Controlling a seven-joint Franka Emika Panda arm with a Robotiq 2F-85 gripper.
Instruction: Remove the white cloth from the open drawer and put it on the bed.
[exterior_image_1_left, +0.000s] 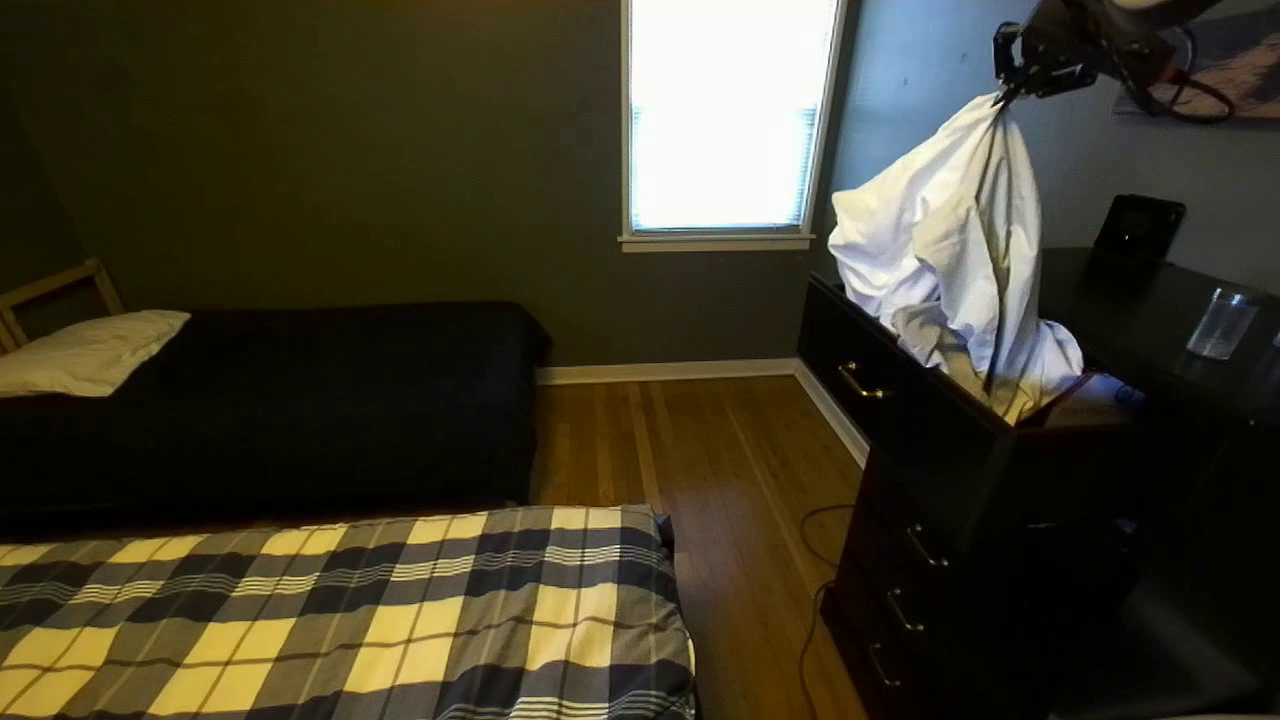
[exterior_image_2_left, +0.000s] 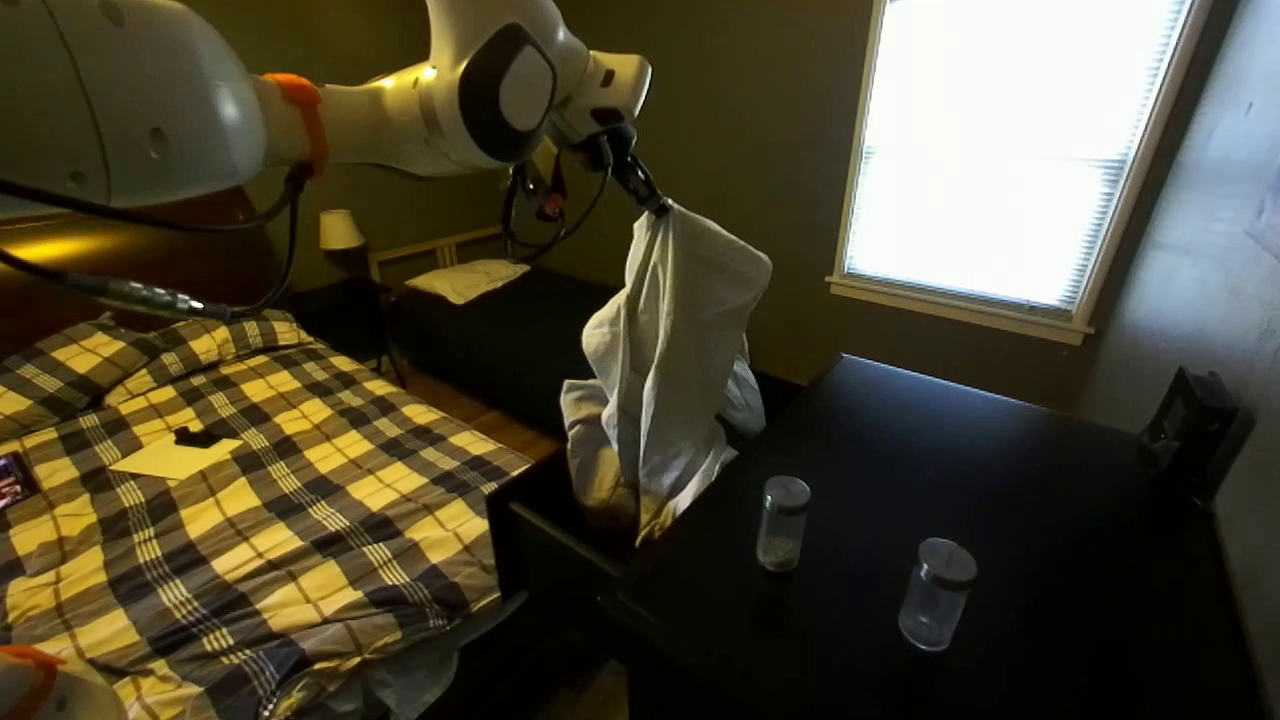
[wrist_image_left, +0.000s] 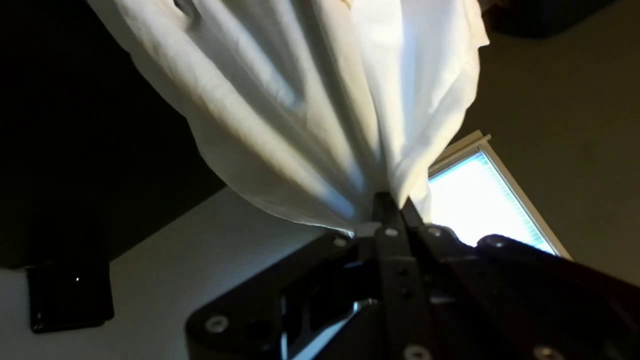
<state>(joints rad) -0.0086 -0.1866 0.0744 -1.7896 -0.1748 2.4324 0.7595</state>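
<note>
The white cloth hangs bunched from my gripper and shows in both exterior views (exterior_image_1_left: 960, 230) (exterior_image_2_left: 680, 340). It fills the upper middle of the wrist view (wrist_image_left: 300, 110). My gripper (exterior_image_1_left: 1003, 98) (exterior_image_2_left: 660, 207) (wrist_image_left: 396, 202) is shut on the cloth's top and holds it above the open drawer (exterior_image_1_left: 905, 415) (exterior_image_2_left: 550, 540). The cloth's lower folds still reach down into the drawer and over its front edge. The drawer's inside is mostly hidden by the cloth. A bed with a plaid cover (exterior_image_1_left: 400, 610) (exterior_image_2_left: 300, 520) stands across from the drawer.
The black dresser top (exterior_image_2_left: 1060, 480) bears two clear jars (exterior_image_2_left: 783, 525) (exterior_image_2_left: 937, 595) and a black framed object (exterior_image_2_left: 1188, 435). A dark-covered bed (exterior_image_1_left: 350, 400) with a white pillow (exterior_image_1_left: 95, 350) stands by the far wall. A yellowish sheet (exterior_image_2_left: 175, 455) lies on the plaid bed.
</note>
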